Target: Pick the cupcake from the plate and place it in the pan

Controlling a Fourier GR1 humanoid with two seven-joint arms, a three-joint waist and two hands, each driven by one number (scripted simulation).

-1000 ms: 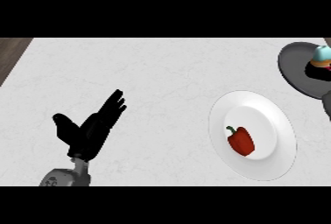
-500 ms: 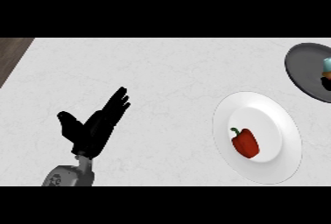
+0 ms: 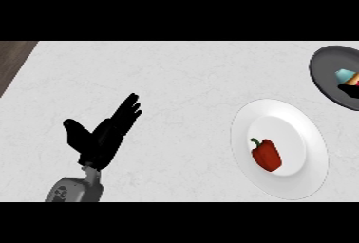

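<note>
The cupcake (image 3: 344, 75), with a teal top, sits in the dark pan (image 3: 324, 71) at the upper right, cut off by the view's edge. The white plate (image 3: 301, 137) at the lower right holds only a red bell pepper (image 3: 267, 154). A small black part of my right hand (image 3: 350, 90) shows at the right edge, just below the cupcake; too little of it is visible to tell its state. My left hand (image 3: 103, 136) rests open at the lower left, fingers up, far from the plate and the pan.
The pale marble counter (image 3: 175, 80) spreads between my left hand and the plate. A dark wooden strip (image 3: 13, 57) marks the counter's upper left corner.
The dark mass of my right hand is still over the pan by the cupcake. The cupcake stays in the pan. My left hand has not moved.
</note>
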